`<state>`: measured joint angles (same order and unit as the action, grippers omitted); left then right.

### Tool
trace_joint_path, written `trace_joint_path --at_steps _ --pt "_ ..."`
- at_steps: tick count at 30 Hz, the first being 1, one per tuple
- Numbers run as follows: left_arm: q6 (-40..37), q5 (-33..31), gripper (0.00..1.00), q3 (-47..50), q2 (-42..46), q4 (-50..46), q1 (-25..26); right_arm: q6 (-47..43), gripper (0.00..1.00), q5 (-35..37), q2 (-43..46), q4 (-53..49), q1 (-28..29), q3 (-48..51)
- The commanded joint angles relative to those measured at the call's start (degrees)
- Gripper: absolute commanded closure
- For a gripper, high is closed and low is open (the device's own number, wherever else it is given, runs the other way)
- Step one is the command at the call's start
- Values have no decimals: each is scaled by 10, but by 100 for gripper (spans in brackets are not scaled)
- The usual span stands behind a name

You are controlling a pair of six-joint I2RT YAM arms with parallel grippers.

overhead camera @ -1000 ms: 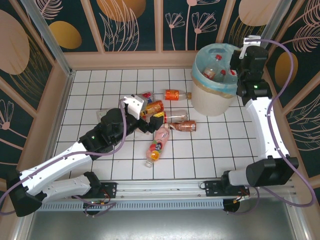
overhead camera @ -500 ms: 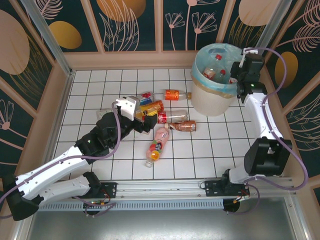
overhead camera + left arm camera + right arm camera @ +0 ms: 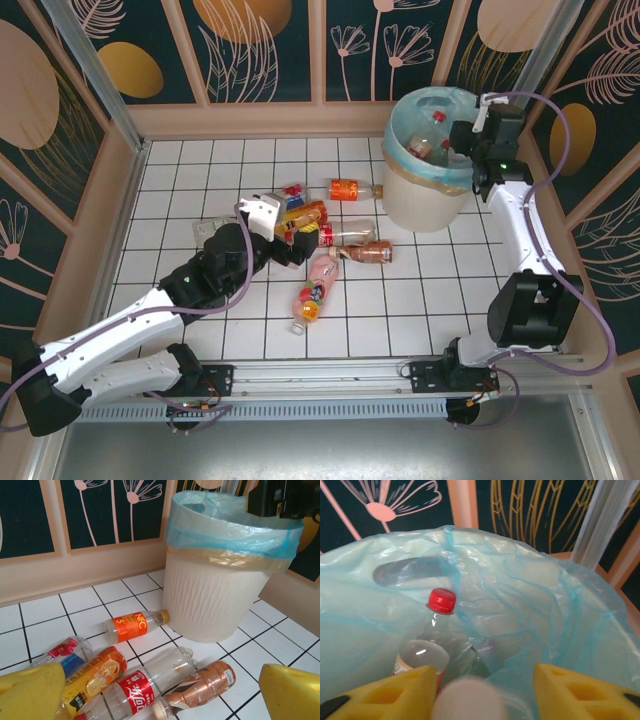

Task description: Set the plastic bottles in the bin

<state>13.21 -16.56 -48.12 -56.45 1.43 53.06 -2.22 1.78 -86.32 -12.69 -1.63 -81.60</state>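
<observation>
Several plastic bottles lie in a heap on the white tiles. Among them are an orange-labelled one (image 3: 345, 189) (image 3: 132, 626), a clear one with a red label (image 3: 340, 235) (image 3: 145, 685), a brown one (image 3: 368, 252) (image 3: 200, 687), an orange juice one (image 3: 92, 677), a pink one (image 3: 322, 270) and a multicoloured one (image 3: 305, 305). My left gripper (image 3: 290, 235) (image 3: 160, 695) hangs open well above the heap, holding nothing. The cream bin (image 3: 430, 195) (image 3: 215, 595) with its blue bag (image 3: 520, 605) holds a red-capped clear bottle (image 3: 440, 602). My right gripper (image 3: 462, 140) (image 3: 482, 690) is open above the bin's mouth, with a blurred white bottle end (image 3: 467, 700) between its fingers, not touching them.
Wooden walls with dark floral panels close in the tiled floor on three sides. The bin stands in the far right corner, with the orange-labelled bottle's cap almost at its base. A rail (image 3: 320, 380) runs along the near edge.
My right gripper has shifted a little left, further over the bin's mouth. My left arm drew back slightly and then returned over the heap. The bottles on the floor lie as before.
</observation>
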Motion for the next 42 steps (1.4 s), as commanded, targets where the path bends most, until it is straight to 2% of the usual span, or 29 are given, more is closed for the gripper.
trace_joint_path --at_steps 1,9,14,18,22,24,27,31,35,38,42 --pt "7 2 1 -26 -1 3 3 18 44 -22 11 -36 0 -46" --pt "2 -27 1 -13 30 -5 3 6 49 -12 -19 -80 1 -111" --pt "4 -43 1 6 49 -5 2 24 52 -28 -21 -77 0 -72" --pt "26 -87 1 24 47 -23 3 33 51 -37 -38 -84 1 -55" --pt "87 -145 1 25 17 -99 3 65 51 -63 -47 -118 8 -124" --pt "126 -145 1 20 1 -141 2 68 48 -53 -40 -131 27 -166" --pt "150 -98 1 22 -21 -175 2 60 45 -12 -2 -123 80 -172" --pt "112 -32 1 39 -45 -185 2 34 42 1 105 -38 168 -53" --pt "87 14 2 70 -58 -160 2 44 42 -70 232 75 239 129" --pt "95 64 3 65 -94 -152 2 53 42 -88 296 100 279 220" --pt "140 114 5 7 -194 -185 2 47 42 -20 361 75 309 297"
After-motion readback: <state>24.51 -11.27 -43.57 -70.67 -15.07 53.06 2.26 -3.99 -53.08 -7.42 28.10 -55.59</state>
